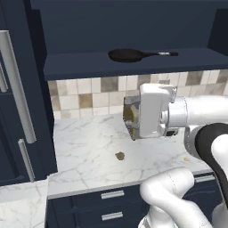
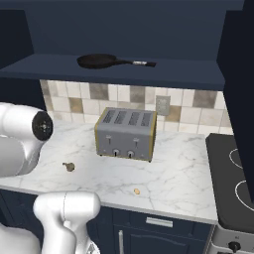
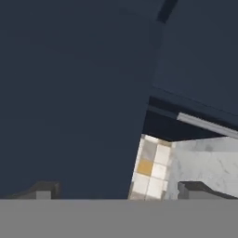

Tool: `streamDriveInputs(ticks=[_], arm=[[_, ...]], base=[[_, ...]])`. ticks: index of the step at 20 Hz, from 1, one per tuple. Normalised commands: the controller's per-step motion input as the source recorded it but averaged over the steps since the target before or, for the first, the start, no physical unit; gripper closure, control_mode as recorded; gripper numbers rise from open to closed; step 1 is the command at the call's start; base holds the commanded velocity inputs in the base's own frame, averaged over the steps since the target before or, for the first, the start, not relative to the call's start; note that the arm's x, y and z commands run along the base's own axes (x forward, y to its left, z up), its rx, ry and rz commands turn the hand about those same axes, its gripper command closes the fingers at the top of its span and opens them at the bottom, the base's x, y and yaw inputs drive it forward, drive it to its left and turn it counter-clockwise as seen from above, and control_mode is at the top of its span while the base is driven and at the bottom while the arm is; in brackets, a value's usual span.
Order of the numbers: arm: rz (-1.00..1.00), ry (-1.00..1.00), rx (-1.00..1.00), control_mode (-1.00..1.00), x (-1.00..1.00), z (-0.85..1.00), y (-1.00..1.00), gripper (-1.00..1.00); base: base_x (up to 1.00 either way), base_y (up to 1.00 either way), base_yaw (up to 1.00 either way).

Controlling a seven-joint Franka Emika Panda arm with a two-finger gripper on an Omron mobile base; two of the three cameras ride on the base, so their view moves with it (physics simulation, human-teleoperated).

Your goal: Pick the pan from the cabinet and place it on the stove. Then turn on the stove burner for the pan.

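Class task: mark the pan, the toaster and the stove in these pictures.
pan (image 2: 97, 61), right base view, on its round black bowl.
toaster (image 2: 126, 137), right base view, on its grey front face.
stove (image 2: 225, 171), right base view, on bare black glass.

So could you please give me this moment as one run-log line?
pan: on cabinet shelf, untouched | hand: open, empty, facing cabinet | stove: bare
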Motion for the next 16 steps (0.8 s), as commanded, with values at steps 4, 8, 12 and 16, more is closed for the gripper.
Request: streamDriveInputs(ticks=[4, 8, 12, 16], arm=[[-0.37, 0.0, -0.04, -1.0, 0.0, 0.12, -0.69, -1.0], [-0.39, 0.0, -0.06, -1.0, 0.0, 0.02, -0.67, -1.0], [-0.44, 0.0, -0.09, -1.0, 0.07, 0.0, -0.55, -1.0], [-0.49, 0.0, -0.12, -1.0, 0.25, -0.08, -0.41, -1.0]], base=[[0.0, 0.0, 0.0], [0.0, 0.0, 0.0], [0.0, 0.0, 0.0], [0.0, 0.0, 0.0]])
